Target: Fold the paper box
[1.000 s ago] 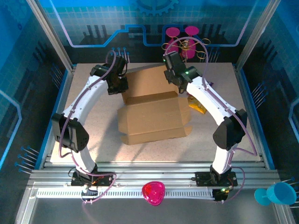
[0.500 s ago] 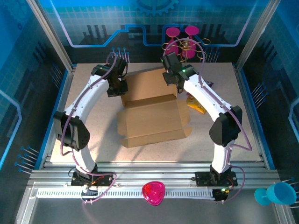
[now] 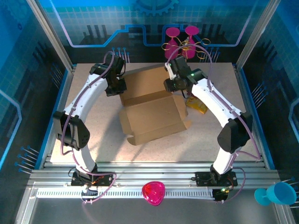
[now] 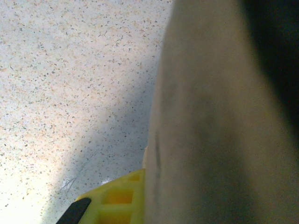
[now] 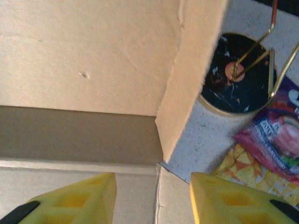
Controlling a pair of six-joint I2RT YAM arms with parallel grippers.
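The paper box (image 3: 152, 114) is plain brown cardboard lying in the middle of the table, with its back panel tilted up. My left gripper (image 3: 117, 88) is at the box's back left corner, shut on the raised panel. In the left wrist view a yellow finger (image 4: 117, 200) presses flat against the cardboard (image 4: 210, 116). My right gripper (image 3: 172, 86) hovers over the back right corner. In the right wrist view it (image 5: 154, 196) stands open over a crease of the box (image 5: 84, 56), a loose side flap (image 5: 187, 84) just ahead, nothing between the fingers.
A yellow snack bag (image 3: 196, 105) and a purple one (image 5: 275, 135) lie right of the box. Behind them stand a black-based gold wire stand (image 5: 236, 77) and pink goblets (image 3: 182, 35). A pink dish (image 3: 153, 192) and a blue cup (image 3: 280, 192) sit on the front rail.
My right gripper has opened, let go of the back panel and come a little nearer. The box has swung slightly, its front edge now slanted. The left gripper has kept its hold.
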